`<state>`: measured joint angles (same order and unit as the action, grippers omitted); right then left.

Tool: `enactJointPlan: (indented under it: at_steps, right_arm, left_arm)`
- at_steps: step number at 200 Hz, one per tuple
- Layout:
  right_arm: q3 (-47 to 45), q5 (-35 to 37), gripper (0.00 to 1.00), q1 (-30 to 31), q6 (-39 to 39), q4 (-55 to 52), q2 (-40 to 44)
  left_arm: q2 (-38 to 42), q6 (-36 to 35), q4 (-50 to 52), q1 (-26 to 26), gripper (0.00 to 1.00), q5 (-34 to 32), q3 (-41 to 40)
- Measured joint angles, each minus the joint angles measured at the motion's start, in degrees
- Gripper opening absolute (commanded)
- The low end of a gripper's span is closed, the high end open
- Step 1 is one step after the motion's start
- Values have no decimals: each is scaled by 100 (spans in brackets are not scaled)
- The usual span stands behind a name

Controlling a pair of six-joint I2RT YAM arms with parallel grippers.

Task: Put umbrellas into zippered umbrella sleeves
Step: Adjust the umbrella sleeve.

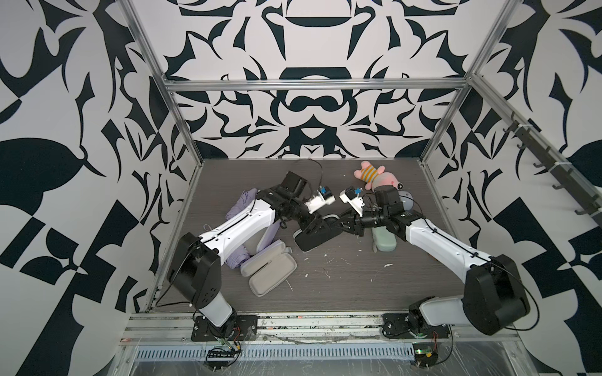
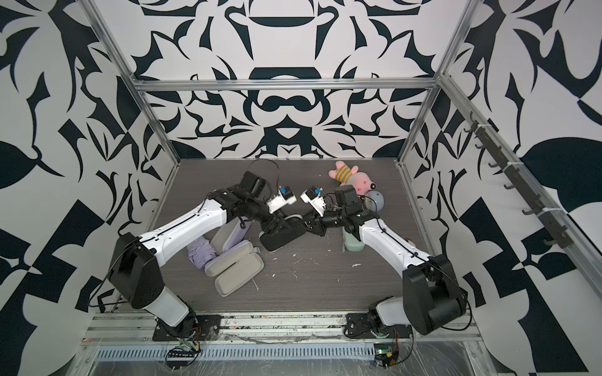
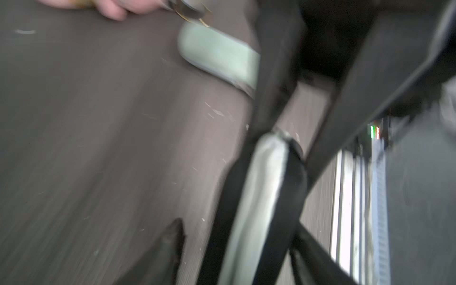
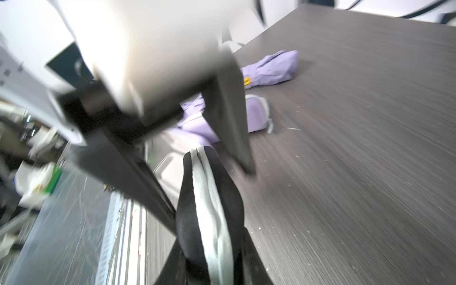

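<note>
While the top left view gives me two lilac umbrellas (image 1: 239, 205) (image 1: 234, 258), two lilac sleeves (image 1: 272, 273) (image 1: 269, 235), one mint sleeve (image 1: 386, 244) and one black sleeve (image 1: 308, 241) centred above the table (image 1: 342, 286), the right wrist view adds my right gripper (image 4: 211, 234) pinching it, left gripper (image 4: 211, 199) splayed wide.

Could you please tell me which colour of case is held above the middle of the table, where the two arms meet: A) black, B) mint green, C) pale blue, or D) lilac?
A: the black case is held up there, while the mint green case lies off to one side.
</note>
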<state>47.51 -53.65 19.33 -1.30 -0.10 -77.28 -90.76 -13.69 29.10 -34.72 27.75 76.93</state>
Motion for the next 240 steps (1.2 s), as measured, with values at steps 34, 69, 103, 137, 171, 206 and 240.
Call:
enactJointPlan:
  at_steps: [34, 69, 103, 137, 171, 206, 240]
  right_arm:
    - [-525, 990, 0, -96, 1947, 1394, 125]
    - [-1211, 3163, 0, 76, 4454, 2968, 173]
    - [-1473, 5010, 0, 704, 5908, 3335, 214]
    - [-1679, 5698, 0, 1298, 6841, 3849, 514]
    - [-1893, 6002, 0, 1596, 7556, 4057, 734]
    - [-1985, 6124, 0, 1659, 8395, 4120, 898]
    - [-1982, 5941, 0, 1661, 9058, 4013, 975]
  left_arm:
    - [909, 1784, -1412, 931, 100, -282, -258]
    - [1832, 4245, -3733, 946, 100, -507, -1825]
    - [1091, 6373, -5700, 317, 99, -776, -3038]
    - [-17, 7973, -7333, -4, 99, -1051, -3458]
    - [-566, 8846, -8640, -127, 87, -1390, -3412]
    - [-879, 9184, -9095, -170, 72, -1532, -3091]
    - [-1137, 9337, -9357, -179, 61, -1602, -2914]
